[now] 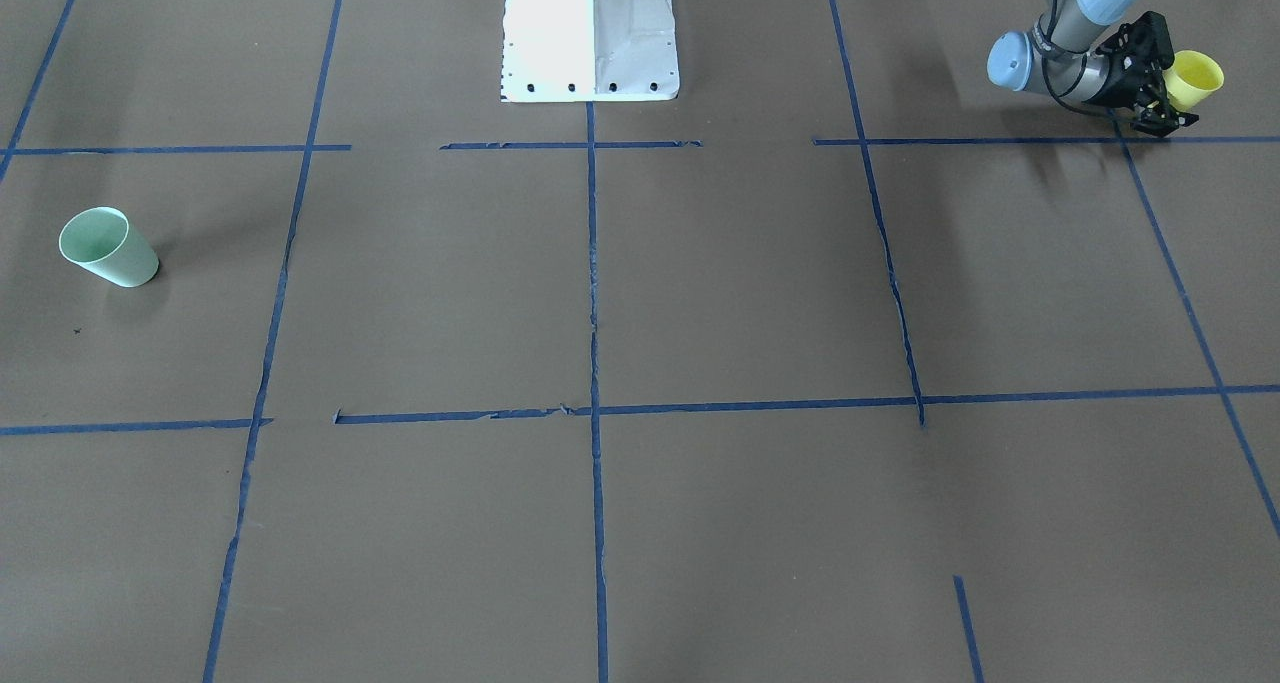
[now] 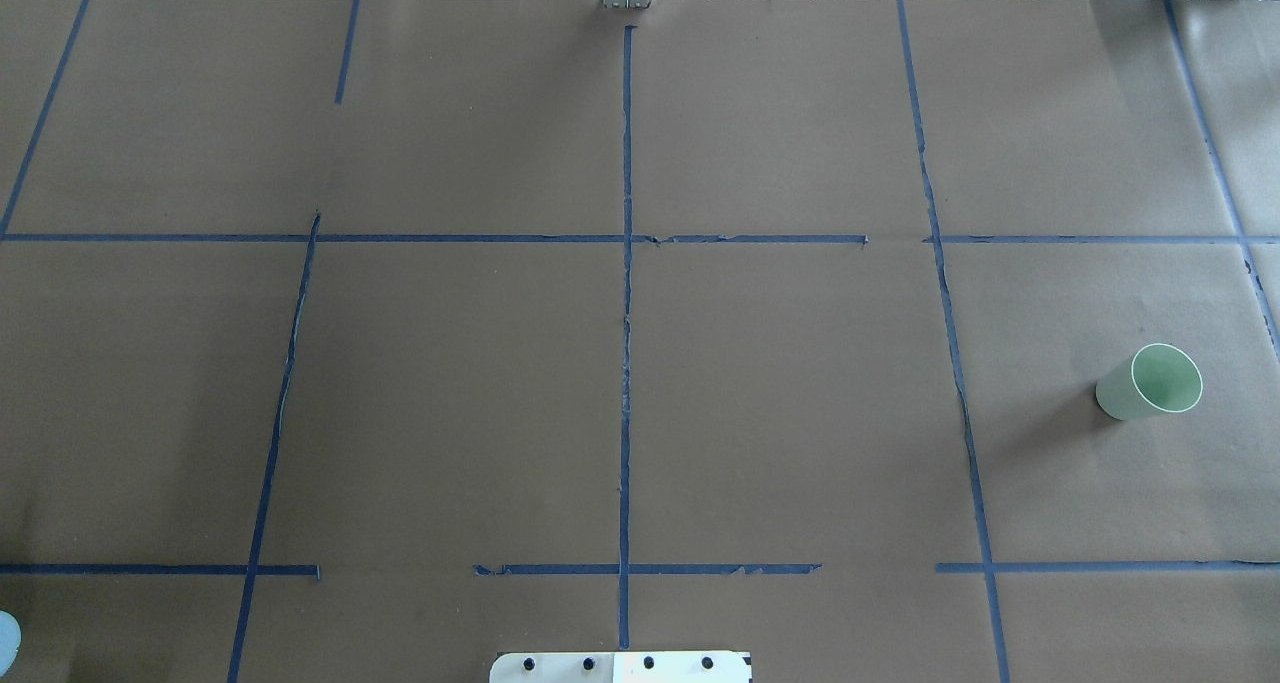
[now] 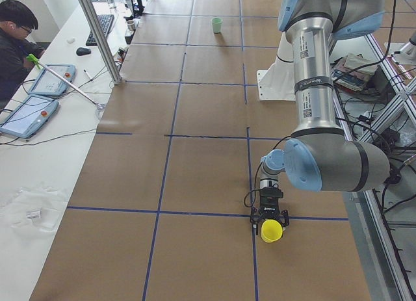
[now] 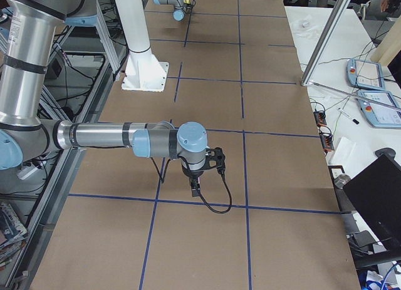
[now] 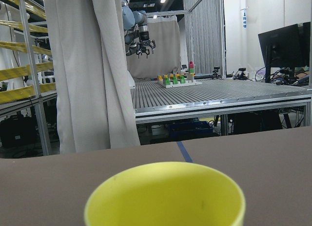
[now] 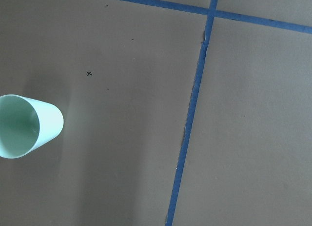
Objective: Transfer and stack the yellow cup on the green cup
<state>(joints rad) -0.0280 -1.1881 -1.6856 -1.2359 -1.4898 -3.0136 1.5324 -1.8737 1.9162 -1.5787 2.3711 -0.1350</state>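
Observation:
The yellow cup [image 1: 1197, 75] stands upright at the table's near-left corner, close to a tape crossing. My left gripper [image 1: 1168, 81] lies level at its side, with its fingers open around the cup low down. The cup's rim fills the bottom of the left wrist view [image 5: 165, 196] and also shows in the exterior left view [image 3: 272, 231]. The green cup [image 1: 108, 248] stands upright far off on my right side [image 2: 1150, 383]. My right gripper [image 4: 194, 191] hangs above the table near it. That gripper is open. The right wrist view shows the green cup [image 6: 27, 126] from above.
Brown paper covers the table, with a blue tape grid [image 2: 626, 313] on it. The white robot pedestal [image 1: 590, 33] stands at mid-table on my side. An operator [image 3: 16, 41] sits at a side bench with tablets [image 3: 29, 116]. A metal post [image 3: 97, 34] stands by that edge.

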